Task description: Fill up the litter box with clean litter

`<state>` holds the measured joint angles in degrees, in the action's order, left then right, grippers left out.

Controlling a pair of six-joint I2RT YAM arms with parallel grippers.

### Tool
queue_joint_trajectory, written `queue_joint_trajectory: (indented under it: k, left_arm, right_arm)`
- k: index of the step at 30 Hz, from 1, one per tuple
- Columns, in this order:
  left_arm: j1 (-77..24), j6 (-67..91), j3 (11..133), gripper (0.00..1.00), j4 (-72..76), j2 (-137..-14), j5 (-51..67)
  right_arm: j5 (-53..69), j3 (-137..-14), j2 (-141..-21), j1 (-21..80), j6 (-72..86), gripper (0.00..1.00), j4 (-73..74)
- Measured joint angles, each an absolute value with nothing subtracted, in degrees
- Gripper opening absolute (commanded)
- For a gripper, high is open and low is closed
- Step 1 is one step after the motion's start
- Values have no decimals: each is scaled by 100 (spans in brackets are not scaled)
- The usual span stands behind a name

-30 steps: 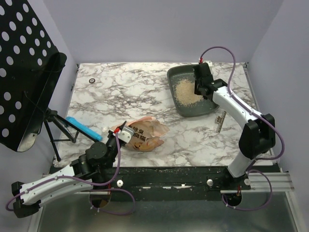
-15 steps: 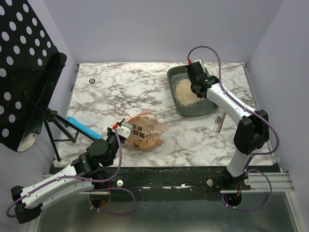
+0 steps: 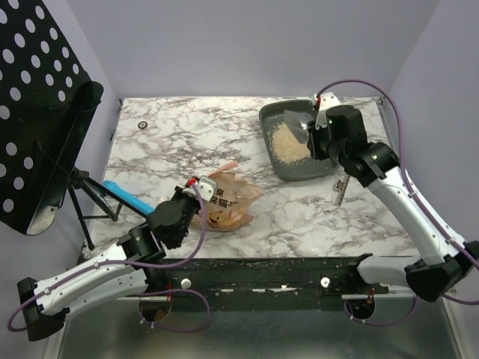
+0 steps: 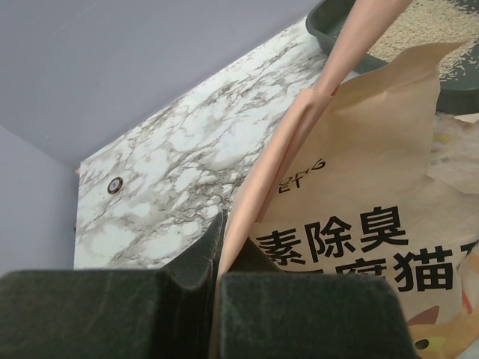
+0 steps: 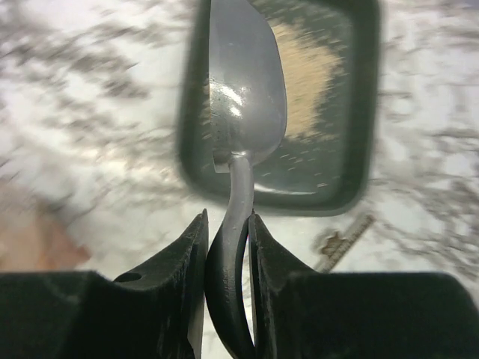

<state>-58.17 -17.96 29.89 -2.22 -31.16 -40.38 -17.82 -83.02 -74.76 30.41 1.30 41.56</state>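
The dark grey litter box (image 3: pixel 268 120) stands at the back right of the marble table, with a heap of pale tan clean litter (image 3: pixel 287 145) inside. My right gripper (image 3: pixel 314 134) hovers over the box, shut on the handle of a small grey scoop (image 3: pixel 294 118). In the right wrist view the scoop (image 5: pixel 244 97) hangs above the litter box (image 5: pixel 191 112) and its litter (image 5: pixel 303 67), the gripper (image 5: pixel 227 224) clamped on the handle. My left gripper (image 3: pixel 196 187) is shut on the edge of the orange-tan litter bag (image 3: pixel 228 206). The left wrist view has the bag (image 4: pixel 359 187) pinched in that gripper (image 4: pixel 221 247).
A black perforated stand (image 3: pixel 45 112) rises at the left edge. A blue object (image 3: pixel 127 198) lies beside it. A small ring (image 3: pixel 142 125) sits at the back left of the table. A thin strip (image 3: pixel 342 187) lies in front of the litter box.
My right arm has swung up and to the right, carrying the scoop higher over the box. My left arm has pushed forward, still holding the bag's edge.
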Motion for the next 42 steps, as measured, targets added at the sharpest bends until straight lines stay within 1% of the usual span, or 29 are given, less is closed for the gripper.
queue_joint_trajectory:
  k: [2,4,8,10,13,18,26,34,35,36,39,42]
  left_arm:
    - [-5819,-1859,3146,0,-202,-3385,-4154]
    - [-5819,-1957,3214,0,-84,-3555,-4263]
    - [-5819,-2222,3267,0,294,-3765,-4569]
    - [-5817,-2379,3310,0,517,-3846,-4729]
    - [-5811,-2497,3341,0,847,-3889,-4967]
    - [-5758,-2355,3343,0,978,-3887,-5271]
    - [-5745,-2086,3341,0,937,-3830,-5411]
    - [-5749,-1483,3343,0,338,-3621,-5212]
    - [-5749,-1402,3343,0,270,-3607,-5177]
    - [-5749,-1326,3345,0,204,-3599,-5133]
    - [-5749,-1170,3406,0,25,-3597,-5011]
    - [-5749,-1081,3420,0,-12,-3594,-4919]
  right_arm:
    - [-985,-7878,-7067,3041,209,0,4150]
    - [-386,-7544,-6908,3048,268,0,4119]
    - [548,-6978,-7039,3144,458,0,3874]
    - [766,-6807,-7240,3205,626,0,3645]
    - [843,-6753,-7623,3264,888,0,3236]
    - [825,-6886,-8532,3269,1269,0,2344]
    - [687,-8084,-10554,3269,1599,0,1570]
    - [602,-8973,-11644,3269,1669,0,1118]
    - [600,-9056,-11738,3269,1667,2,1072]
    - [593,-9146,-11830,3269,1667,7,1026]
    - [578,-9384,-12064,3269,1669,25,939]
    - [561,-9657,-12315,3269,1669,32,884]
